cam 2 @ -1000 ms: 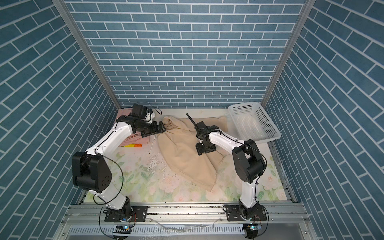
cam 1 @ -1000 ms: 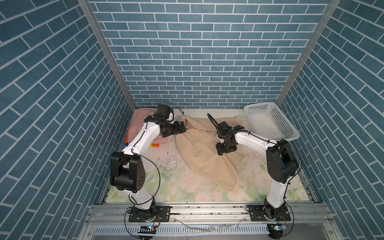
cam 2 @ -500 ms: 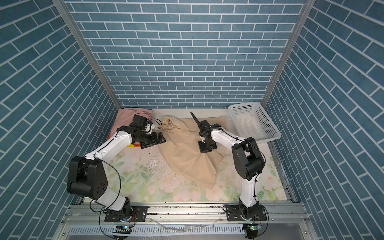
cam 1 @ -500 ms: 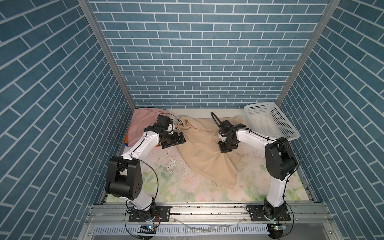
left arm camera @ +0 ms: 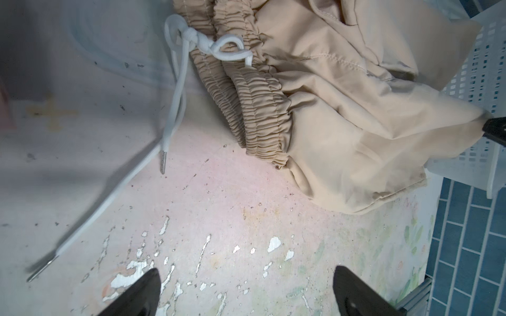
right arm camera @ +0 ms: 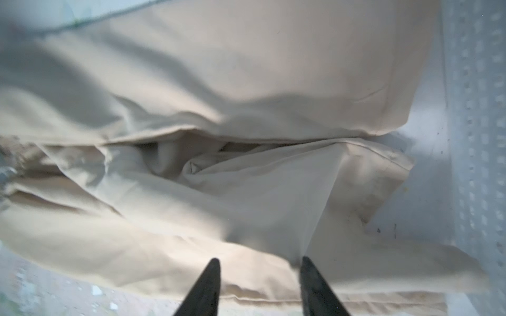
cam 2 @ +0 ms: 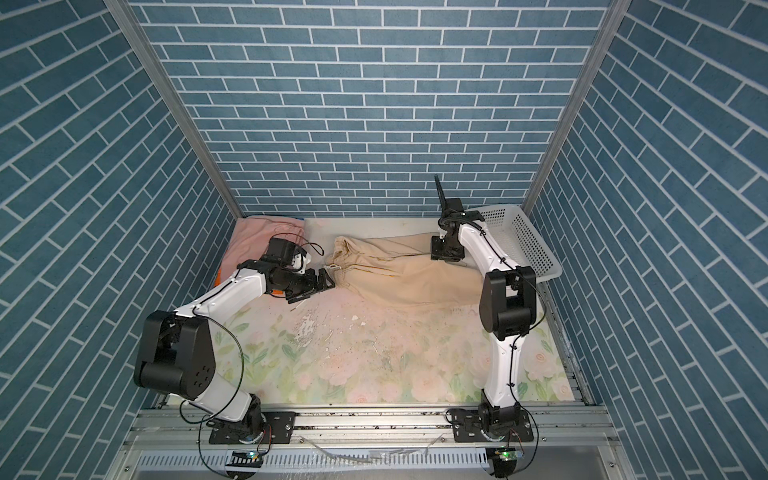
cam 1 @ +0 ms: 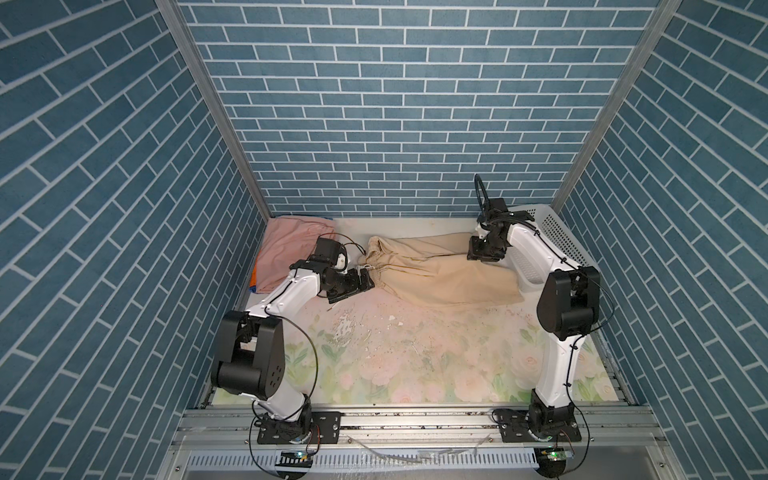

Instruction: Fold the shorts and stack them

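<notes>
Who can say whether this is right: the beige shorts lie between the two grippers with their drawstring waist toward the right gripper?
Not quite. The beige shorts do lie between the grippers, but their drawstring waist lies toward the left gripper, not the right gripper. The left wrist view shows it.

1. The beige shorts (cam 1: 436,274) lie spread along the back of the worktop (cam 1: 415,365), waist toward the left.
2. The left hand (cam 1: 366,281) is just beside that waist, jaws apart.
3. The right hand (cam 1: 482,257) is over the shorts' right end, near the white basket (cam 1: 559,232) in the back right corner.
4. The pink shorts (cam 1: 291,245) lie in the back left corner.
</notes>
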`<state>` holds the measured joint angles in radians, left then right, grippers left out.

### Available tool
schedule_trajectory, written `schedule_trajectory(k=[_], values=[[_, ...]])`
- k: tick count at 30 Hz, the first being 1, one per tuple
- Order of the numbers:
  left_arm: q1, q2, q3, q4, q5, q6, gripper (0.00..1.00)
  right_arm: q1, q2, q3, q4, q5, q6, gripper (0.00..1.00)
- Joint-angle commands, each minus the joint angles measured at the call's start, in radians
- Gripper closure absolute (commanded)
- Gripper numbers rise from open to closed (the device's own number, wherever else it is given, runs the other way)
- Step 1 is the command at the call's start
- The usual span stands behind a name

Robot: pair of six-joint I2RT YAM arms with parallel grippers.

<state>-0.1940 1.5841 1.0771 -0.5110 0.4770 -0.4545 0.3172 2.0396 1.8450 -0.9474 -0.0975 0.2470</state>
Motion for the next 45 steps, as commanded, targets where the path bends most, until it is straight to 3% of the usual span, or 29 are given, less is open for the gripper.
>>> schedule_trajectory(k=[1,3,5,8,11,19,21,26,27,31,36,40,45], values=[[0.007,0.019,-0.036,0.059,0.062,-0.044,0.00,0.152,-0.085,-0.037,-0.053,0.077,-0.083,0.31],[0.013,0.026,-0.050,0.075,0.082,-0.055,0.00,0.234,-0.104,-0.088,-0.023,0.070,-0.092,0.20],[0.036,0.028,-0.075,0.113,0.114,-0.083,0.00,0.304,-0.111,-0.142,0.029,0.047,-0.076,0.16],[0.074,0.021,-0.107,0.149,0.141,-0.112,0.00,0.390,-0.087,-0.190,0.111,0.018,-0.040,0.15],[0.090,0.006,-0.114,0.136,0.144,-0.104,0.00,0.457,0.003,-0.135,0.109,0.076,-0.034,0.12],[0.128,-0.064,-0.178,0.124,0.163,-0.095,0.00,0.517,0.196,-0.004,0.147,0.209,-0.031,0.14],[0.145,-0.071,-0.201,0.133,0.178,-0.097,0.00,0.520,0.245,0.050,0.121,0.226,-0.029,0.24],[0.171,-0.093,-0.226,0.135,0.200,-0.098,0.00,0.531,0.300,0.232,0.000,0.169,-0.066,0.98],[0.172,-0.100,-0.226,0.128,0.198,-0.095,0.00,0.531,0.277,0.246,-0.008,0.120,-0.079,1.00],[0.173,-0.119,-0.215,0.096,0.179,-0.076,0.00,0.480,0.179,0.307,-0.064,-0.155,-0.096,1.00],[0.171,-0.112,-0.225,0.102,0.161,-0.074,0.00,0.294,0.184,0.276,-0.040,-0.468,-0.011,1.00],[0.156,-0.098,-0.237,0.141,0.165,-0.108,0.01,0.240,0.329,0.360,-0.132,-0.483,-0.047,0.99],[0.077,-0.099,-0.236,0.173,0.140,-0.159,0.00,0.255,0.381,0.343,-0.141,-0.493,-0.064,0.80]])
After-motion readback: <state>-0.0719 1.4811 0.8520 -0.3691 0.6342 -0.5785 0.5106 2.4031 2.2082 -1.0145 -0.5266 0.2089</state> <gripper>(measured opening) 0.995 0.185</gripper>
